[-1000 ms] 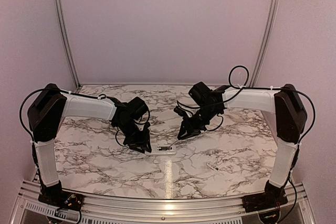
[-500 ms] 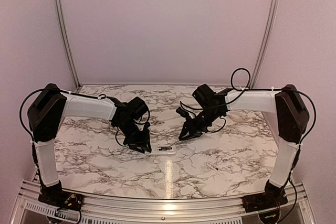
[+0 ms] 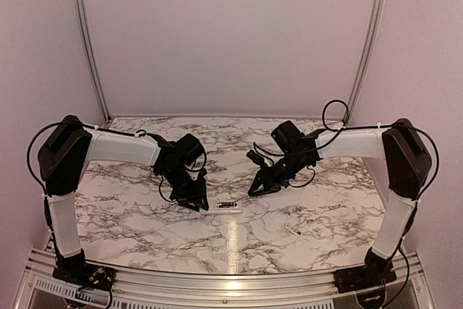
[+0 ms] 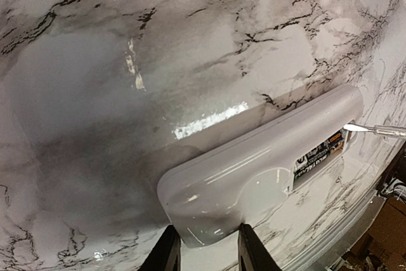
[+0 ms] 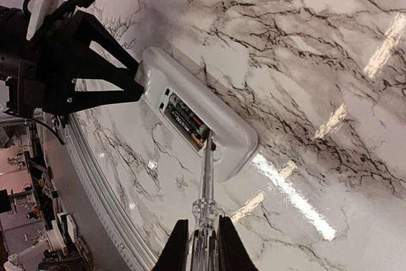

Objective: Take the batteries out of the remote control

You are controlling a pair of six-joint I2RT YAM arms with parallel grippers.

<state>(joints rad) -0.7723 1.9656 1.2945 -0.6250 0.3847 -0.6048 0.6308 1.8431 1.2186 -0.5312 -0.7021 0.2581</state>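
Marble-patterned table [image 3: 130,211] inside plain lilac walls, both arms meeting at a small white remote.

From above, the left gripper [image 3: 197,202] touched one end of the remote control [image 3: 229,205]. The right gripper [image 3: 254,190] hung just past the other end, and a small white chip [image 3: 292,229] lay well apart from both jaws. The left wrist view added what that height hid: the left jaws were clamped on the remote's near end, and it lay flat on the glossy marble, stretching away from them to a screwdriver [image 4: 375,130] tip at its far end. The right wrist view showed the batteries [image 5: 186,120] most clearly, seated in the open recess straight ahead of the right jaws. Those were closed tight on the screwdriver's clear handle, its tip at the recess edge.
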